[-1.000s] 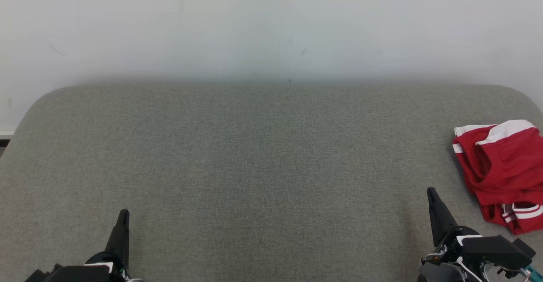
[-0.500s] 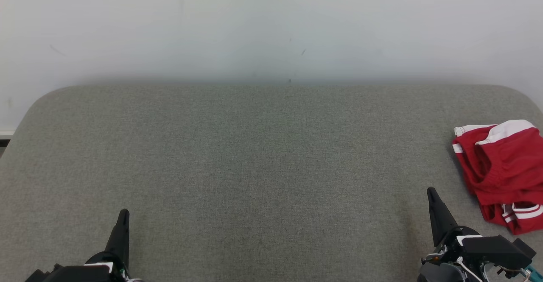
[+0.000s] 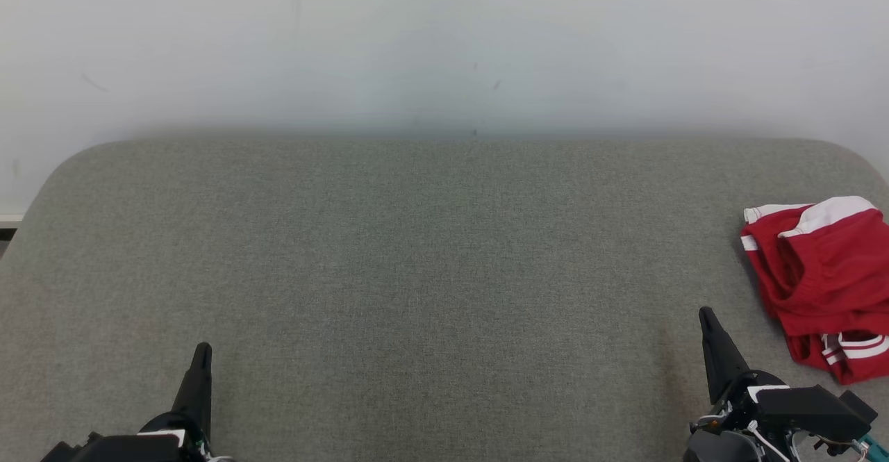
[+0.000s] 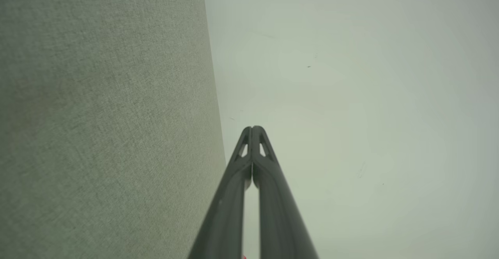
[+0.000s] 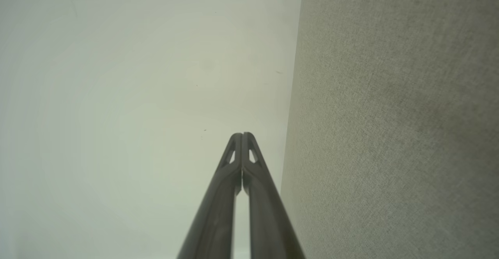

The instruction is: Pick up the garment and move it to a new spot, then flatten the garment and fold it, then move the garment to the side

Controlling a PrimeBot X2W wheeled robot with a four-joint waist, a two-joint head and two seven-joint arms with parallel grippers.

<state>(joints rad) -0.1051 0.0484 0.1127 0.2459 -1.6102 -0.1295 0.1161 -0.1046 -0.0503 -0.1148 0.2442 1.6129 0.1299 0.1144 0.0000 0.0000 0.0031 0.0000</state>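
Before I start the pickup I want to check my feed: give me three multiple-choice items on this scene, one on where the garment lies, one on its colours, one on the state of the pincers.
1. Where does the garment lie on the grey pad?
A. at its right edge
B. in the middle
C. at its left edge

2. Which colours does the garment show?
A. blue and yellow
B. red and white
C. all black

3. How do the left pincer and the right pincer stand?
A. both shut, holding nothing
B. both wide open
C. right one shut on the garment

Answers:
1 A: the head view shows it folded at the right edge, beyond the right pincer.
2 B: the cloth is red with white bands.
3 A: in each wrist view the fingertips meet with nothing between them.
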